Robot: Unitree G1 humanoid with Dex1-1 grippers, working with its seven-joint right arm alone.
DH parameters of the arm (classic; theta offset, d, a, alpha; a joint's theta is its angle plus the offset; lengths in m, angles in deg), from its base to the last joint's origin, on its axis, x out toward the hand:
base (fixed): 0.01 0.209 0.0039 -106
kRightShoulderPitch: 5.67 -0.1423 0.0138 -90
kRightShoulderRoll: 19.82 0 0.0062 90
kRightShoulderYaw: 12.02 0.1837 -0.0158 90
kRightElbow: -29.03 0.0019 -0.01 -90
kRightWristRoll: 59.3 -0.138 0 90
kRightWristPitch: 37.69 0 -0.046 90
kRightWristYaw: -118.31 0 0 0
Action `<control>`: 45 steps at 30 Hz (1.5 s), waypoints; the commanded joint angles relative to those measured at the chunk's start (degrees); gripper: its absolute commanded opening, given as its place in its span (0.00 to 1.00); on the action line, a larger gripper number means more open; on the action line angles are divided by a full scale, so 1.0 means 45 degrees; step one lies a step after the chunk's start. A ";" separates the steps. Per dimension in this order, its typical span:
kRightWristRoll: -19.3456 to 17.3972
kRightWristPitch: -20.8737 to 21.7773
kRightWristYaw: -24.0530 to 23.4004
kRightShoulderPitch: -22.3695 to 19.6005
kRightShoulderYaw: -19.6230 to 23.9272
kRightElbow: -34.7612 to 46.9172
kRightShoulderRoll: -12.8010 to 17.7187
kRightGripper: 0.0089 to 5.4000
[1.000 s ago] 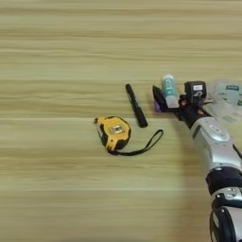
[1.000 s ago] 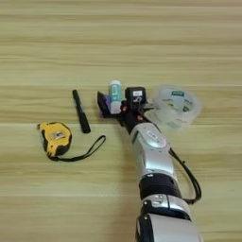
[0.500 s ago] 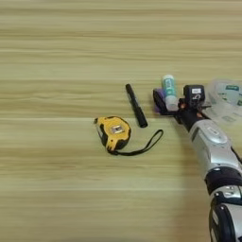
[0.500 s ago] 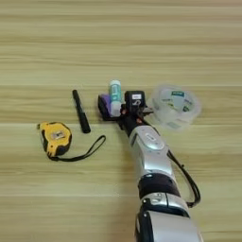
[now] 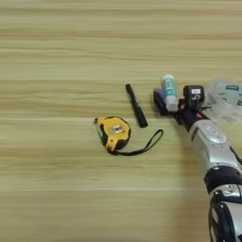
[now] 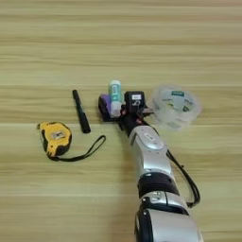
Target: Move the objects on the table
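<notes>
Things sit in a loose row across the middle of the table (image 6: 56, 42). The yellow tape measure (image 6: 55, 137) lies at the left, flat on its side, with its black strap curling out to the right. The black marker (image 6: 81, 111) lies just right of it, apart from it and pointing up the frame. The white glue stick (image 6: 114, 96) lies right of the marker, near the center, with its green label up, and the purple block (image 6: 105, 103) is pressed against its left side. The clear tape roll (image 6: 176, 106) lies flat to the right of center. The gripper (image 6: 116, 112) reaches up from the bottom of the frame on the silver arm. One black finger lies over the purple block and the boxy black part sits right of the glue stick, so the fingers look spread around the glue stick. I think it is placed like this to grab or push the glue stick, but I cannot tell if it squeezes yet.
</notes>
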 commanded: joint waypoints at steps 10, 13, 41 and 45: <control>0.0054 0.0387 -0.0167 -0.1186 0.0103 0.0096 0.0456 0.93; 0.0052 0.0410 -0.0159 -0.1209 0.0107 0.0035 0.0452 0.87; 0.0046 0.0549 -0.0086 -0.1354 0.0115 -0.0257 0.0469 0.30; 0.0067 0.0554 -0.0093 -0.1373 0.0102 -0.0293 0.0476 0.30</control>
